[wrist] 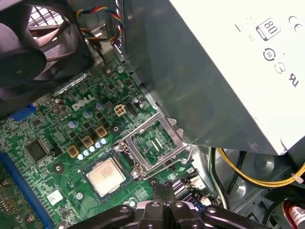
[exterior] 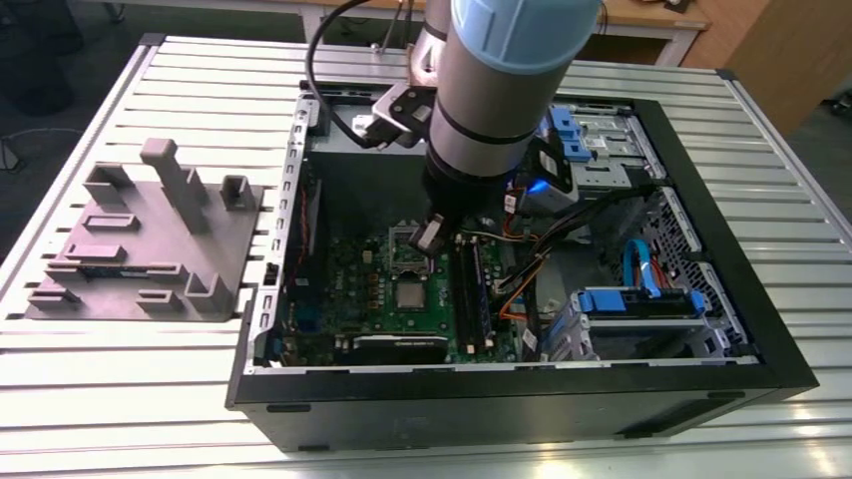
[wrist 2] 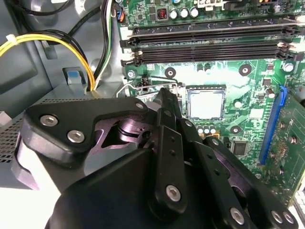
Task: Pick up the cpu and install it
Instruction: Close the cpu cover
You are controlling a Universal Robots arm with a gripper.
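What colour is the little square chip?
The chip is silvery-grey with a pale rim; the first wrist view shows it best.

Slatted metal table [exterior: 160, 90], wooden furniture [exterior: 772, 50], grey floor [exterior: 27, 120]

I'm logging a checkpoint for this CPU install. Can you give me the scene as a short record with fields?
cpu: lying flat in its socket on the green board, metal top up
socket frame: swung open beside the cpu, not covering it
gripper: shut, nothing visible in it, tips close to the socket frame, apart from the cpu
computer case: open, lying on the slatted table
grey fixture: on the table, at the exterior view's left of the case
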